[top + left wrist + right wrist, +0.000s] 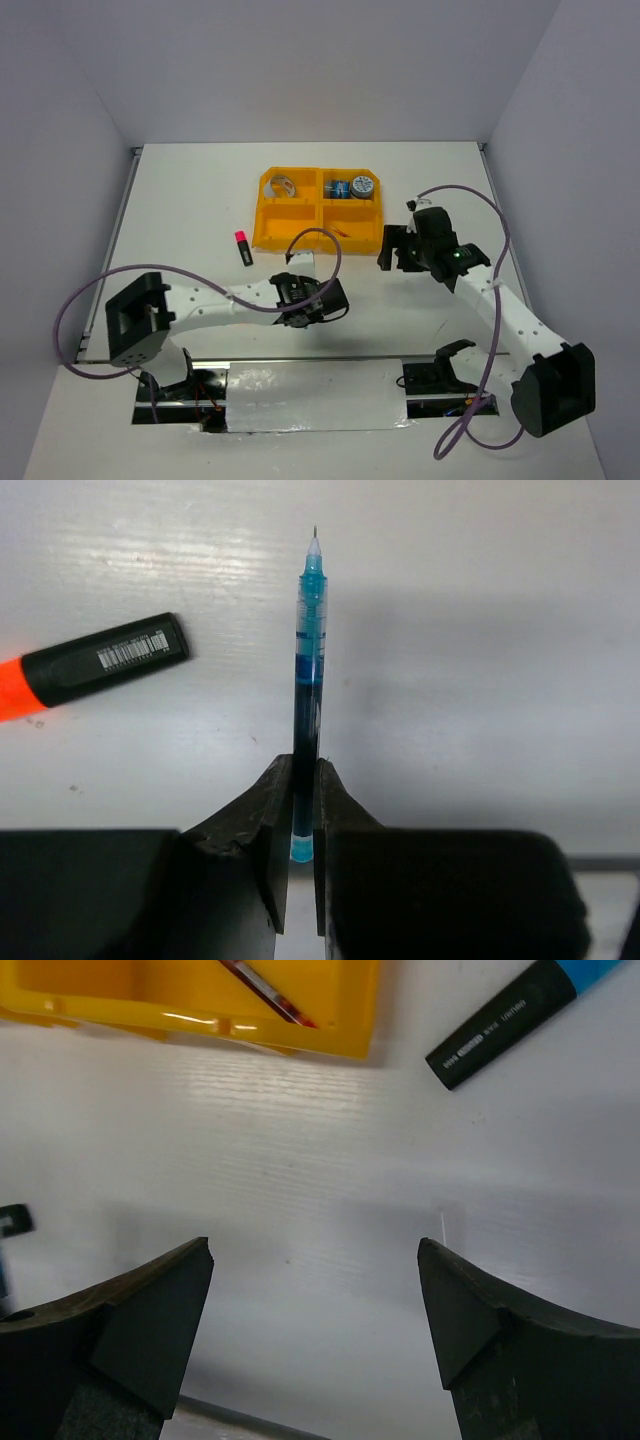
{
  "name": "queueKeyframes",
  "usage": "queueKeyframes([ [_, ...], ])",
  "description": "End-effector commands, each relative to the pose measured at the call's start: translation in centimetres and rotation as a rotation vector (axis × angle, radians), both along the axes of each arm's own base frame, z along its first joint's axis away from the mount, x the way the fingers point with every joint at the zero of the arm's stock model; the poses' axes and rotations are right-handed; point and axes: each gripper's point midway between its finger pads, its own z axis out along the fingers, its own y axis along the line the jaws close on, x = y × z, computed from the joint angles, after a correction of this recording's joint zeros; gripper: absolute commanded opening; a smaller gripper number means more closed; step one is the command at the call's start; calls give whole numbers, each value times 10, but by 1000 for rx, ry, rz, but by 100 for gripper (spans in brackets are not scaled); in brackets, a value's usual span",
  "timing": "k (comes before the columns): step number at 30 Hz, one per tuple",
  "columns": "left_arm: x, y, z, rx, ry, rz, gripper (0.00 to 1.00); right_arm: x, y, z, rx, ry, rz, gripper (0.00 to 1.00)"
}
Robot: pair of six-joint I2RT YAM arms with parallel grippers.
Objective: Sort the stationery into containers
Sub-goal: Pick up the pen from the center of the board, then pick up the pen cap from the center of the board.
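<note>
Left gripper (300, 775) clamped on blue pen (308, 660) just short of tray (260, 222), right gripper (315, 1260) open and empty; next move, judged: carry pen into red pen's (265, 985) compartment, release.

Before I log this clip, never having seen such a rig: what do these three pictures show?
The white left arm and right arm are robots bolted to a white table. The overhead picture shows both; the others come from wrist cameras. The left gripper is shut on a thin blue pen; the right gripper hangs open, empty. An orange plastic four-compartment tray holds blue-grey tape rolls, a silvery ring and a red pen. Loose lie a black orange-capped marker and a blue-capped marker.
</note>
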Motion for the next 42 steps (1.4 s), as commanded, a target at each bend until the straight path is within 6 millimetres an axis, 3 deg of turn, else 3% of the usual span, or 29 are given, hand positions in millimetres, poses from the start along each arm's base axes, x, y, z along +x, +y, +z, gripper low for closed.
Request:
queueKeyframes([
  [1,2,19,63,21,-130,-106,0,12,-14,-1,-62,-3,-71,90],
  [2,2,10,73,-25,-150,-160,0,13,-15,-4,-76,9,-64,91],
  [5,-8,18,100,-63,-198,-261,0,17,-22,-14,-127,39,-77,91],
  [11,-24,57,158,-172,-301,-355,0,14,-27,-51,-183,164,-90,91],
  [15,-25,84,184,-176,-361,-351,0,10,-36,-76,-214,244,-135,90],
  [17,-26,95,186,-149,-365,-360,0,10,-37,-85,-222,270,-146,90],
  [22,-32,97,183,-176,-370,-409,0,8,-53,-100,-279,346,-212,88],
  [26,-36,99,174,-185,-361,-428,0,3,-50,-108,-264,391,-200,74],
  [30,-36,99,178,-193,-377,-433,0,2,-51,-110,-242,401,-208,64],
  [34,-36,99,184,-199,-380,-434,0,-3,-44,-116,-207,445,-167,46],
  [39,-36,105,189,-202,-389,-426,0,-11,-43,-117,-199,478,-163,41],
  [42,-38,105,198,-231,-399,-429,0,-15,-44,-118,-209,494,-166,44],
])
